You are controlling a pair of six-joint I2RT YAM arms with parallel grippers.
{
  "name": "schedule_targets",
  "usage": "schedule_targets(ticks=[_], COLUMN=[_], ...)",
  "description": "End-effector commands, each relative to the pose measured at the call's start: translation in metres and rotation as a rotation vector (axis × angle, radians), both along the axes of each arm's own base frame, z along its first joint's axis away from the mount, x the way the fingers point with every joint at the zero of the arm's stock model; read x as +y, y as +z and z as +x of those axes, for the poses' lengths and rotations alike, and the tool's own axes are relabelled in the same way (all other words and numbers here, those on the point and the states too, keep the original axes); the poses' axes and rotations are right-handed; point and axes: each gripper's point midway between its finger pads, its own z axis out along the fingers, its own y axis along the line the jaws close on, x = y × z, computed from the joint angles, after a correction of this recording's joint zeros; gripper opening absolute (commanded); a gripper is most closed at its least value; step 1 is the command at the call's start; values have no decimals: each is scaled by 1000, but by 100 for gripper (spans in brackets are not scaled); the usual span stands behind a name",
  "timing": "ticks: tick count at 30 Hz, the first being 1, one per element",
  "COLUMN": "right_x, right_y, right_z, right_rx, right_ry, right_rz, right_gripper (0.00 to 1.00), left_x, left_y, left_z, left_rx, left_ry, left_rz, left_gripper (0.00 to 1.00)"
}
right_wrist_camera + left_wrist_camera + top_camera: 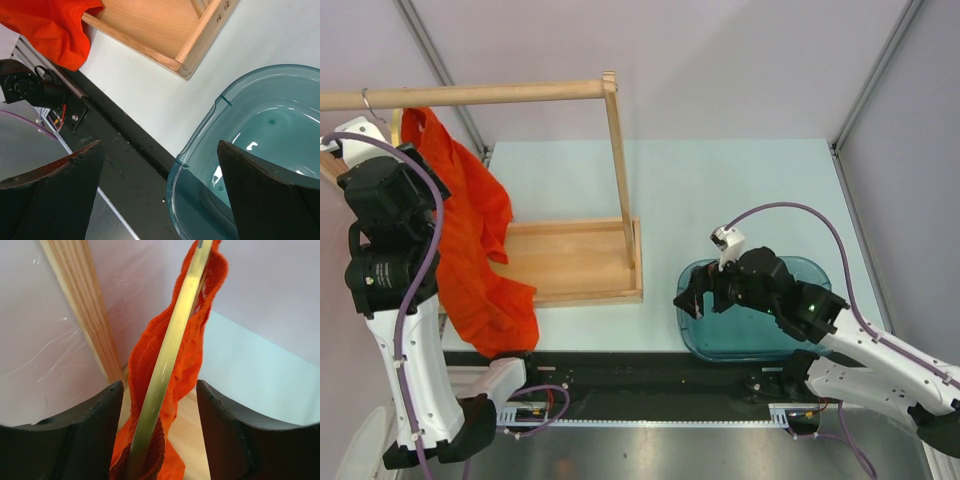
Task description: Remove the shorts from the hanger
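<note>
The orange-red shorts [470, 240] hang from the pale-yellow hanger [396, 127], whose hook [365, 100] sits on the wooden rail. Their lower end drapes over the table's front edge. My left gripper [412, 168] is raised at the hanger. In the left wrist view the hanger bar [172, 340] runs between the open jaws of that gripper [160, 390], with the bunched waistband of the shorts [145, 355] around it. Neither finger touches the bar. My right gripper [692, 295] is open and empty above the teal tub's left rim [685, 330]. It also shows in the right wrist view [159, 145].
The wooden rack has a top rail [490, 94], an upright post [620, 170] and a base tray [570, 262], whose corner shows in the right wrist view [150, 25]. The teal tub [200, 135] sits front right. A black rail [650, 365] runs along the near edge.
</note>
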Motion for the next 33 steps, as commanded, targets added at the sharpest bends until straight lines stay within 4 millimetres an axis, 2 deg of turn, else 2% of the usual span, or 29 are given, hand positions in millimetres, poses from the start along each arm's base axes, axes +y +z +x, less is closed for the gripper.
schedule_targets(ticks=[1, 6, 10, 14, 15, 17, 18, 26, 33], right_x=[11, 16, 19, 21, 21, 24, 25, 32, 32], right_y=[18, 18, 21, 23, 24, 24, 24, 19, 21], right_z=[4, 6, 8, 11, 12, 13, 12, 14, 16], right_rx=[-25, -19, -19, -23, -26, -21, -19, 2, -2], right_ry=[11, 17, 22, 26, 25, 26, 29, 36, 32], right_rz=[47, 40, 34, 21, 19, 20, 22, 22, 19], right_gripper=[100, 100, 100, 100, 100, 100, 100, 100, 100], left_x=[-10, -7, 2, 2, 1, 1, 1, -5, -18], left_y=[19, 24, 18, 15, 20, 25, 28, 45, 64], left_z=[10, 17, 33, 37, 37, 34, 33, 26, 16], left_rx=[-77, -85, -37, -37, -59, -82, -93, -142, -208], left_ry=[-74, -65, -33, -35, -38, -39, -39, -70, -132], left_rz=[2, 16, 30, 22, 25, 31, 32, 44, 28], left_gripper=[63, 63, 61, 47, 40, 35, 28, 2, 0])
